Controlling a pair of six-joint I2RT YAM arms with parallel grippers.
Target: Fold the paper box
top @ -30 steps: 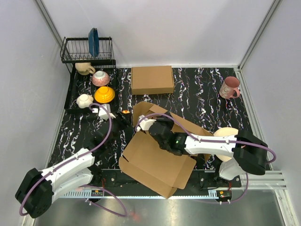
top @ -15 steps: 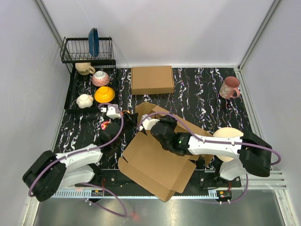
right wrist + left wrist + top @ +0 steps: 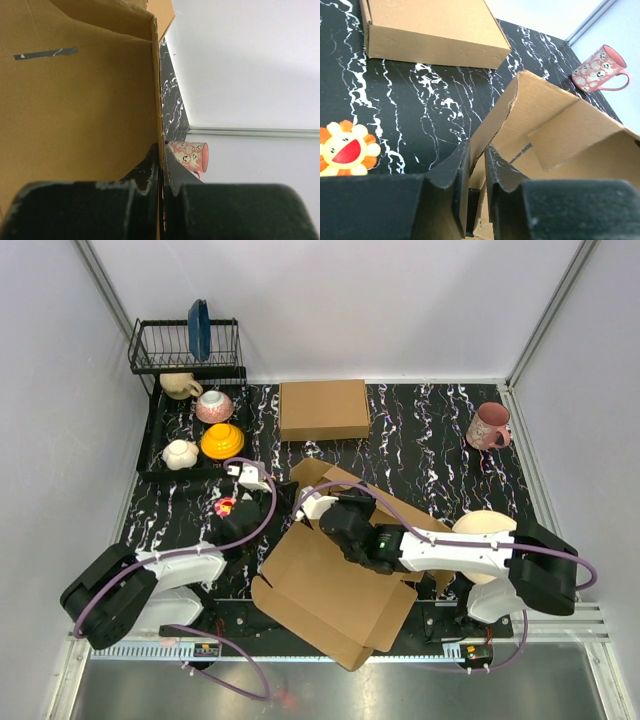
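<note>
From above, the paper box [image 3: 320,585] lies half-opened on the black marbled desk [image 3: 430,455], near the front edge between the two arms, with its far flaps raised. The left hand [image 3: 275,500] reaches the box's far left corner, and the right hand [image 3: 342,510] sits over the raised part just beside it. A second, neatly closed box [image 3: 323,409] rests well apart at the back of the desk, with a pink mug [image 3: 488,426] at the far right and a dish rack [image 3: 185,345] at the far left. In the left wrist view, the left hand's fingers [image 3: 452,180] stand close together with the edge of an upright flap pinched between them. A smiling sun figure [image 3: 342,147] lies on the desk to the left. In the right wrist view, the right hand is closed tight on the thin edge of a cardboard wall, and the mug shows beyond its fingertips.
</note>
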